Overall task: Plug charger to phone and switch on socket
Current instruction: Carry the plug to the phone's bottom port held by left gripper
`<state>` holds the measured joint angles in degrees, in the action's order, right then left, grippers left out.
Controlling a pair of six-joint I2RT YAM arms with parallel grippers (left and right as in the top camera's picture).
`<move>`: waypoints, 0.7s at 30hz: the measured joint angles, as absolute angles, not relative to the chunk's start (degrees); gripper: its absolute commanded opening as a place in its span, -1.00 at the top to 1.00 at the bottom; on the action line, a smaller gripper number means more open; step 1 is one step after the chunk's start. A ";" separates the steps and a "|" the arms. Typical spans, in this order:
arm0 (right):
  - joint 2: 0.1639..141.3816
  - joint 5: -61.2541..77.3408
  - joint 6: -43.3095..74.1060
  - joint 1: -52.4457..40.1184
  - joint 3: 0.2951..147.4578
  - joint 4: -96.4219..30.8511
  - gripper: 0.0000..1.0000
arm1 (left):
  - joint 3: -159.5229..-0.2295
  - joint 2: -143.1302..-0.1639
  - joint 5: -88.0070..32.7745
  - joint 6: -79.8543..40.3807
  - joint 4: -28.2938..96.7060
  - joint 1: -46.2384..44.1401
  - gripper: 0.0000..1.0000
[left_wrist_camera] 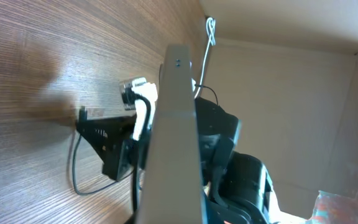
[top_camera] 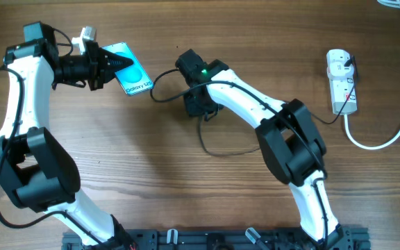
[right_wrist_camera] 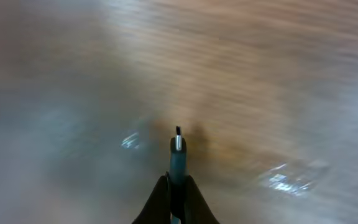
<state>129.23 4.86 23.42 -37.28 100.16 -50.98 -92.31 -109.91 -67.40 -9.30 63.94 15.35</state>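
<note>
The overhead looks straight down on the table; the left wrist view faces three o'clock, close against the phone both share.

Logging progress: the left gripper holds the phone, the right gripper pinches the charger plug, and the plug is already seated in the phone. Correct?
Not seated: the right wrist view shows the charger plug bare in the right gripper, with no phone on it. The left gripper does hold the phone.

I'm looking over a wooden table that is carrying a white socket at its far right. A thick white cord is looping beside it, and the thin black charger is trailing across the middle.
</note>
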 measured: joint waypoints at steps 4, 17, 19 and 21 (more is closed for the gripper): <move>118.58 16.51 17.78 -35.70 99.55 -50.76 0.91 | -92.31 -109.91 -67.40 -9.30 64.12 15.35 0.92; 96.77 55.70 -0.60 -19.05 83.44 -50.85 0.91 | -92.31 -109.91 -67.37 -7.55 63.86 10.68 0.92; 96.36 60.42 -0.51 -18.92 77.67 -45.78 0.91 | -92.31 -109.91 -67.42 -6.59 63.66 9.41 0.92; 96.18 65.41 0.75 -18.98 71.72 -39.51 0.91 | -92.31 -109.91 -68.10 -4.05 63.64 7.70 0.92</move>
<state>96.18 65.41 0.75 -18.98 71.72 -39.51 -92.31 -109.91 -68.10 -4.05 63.64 7.70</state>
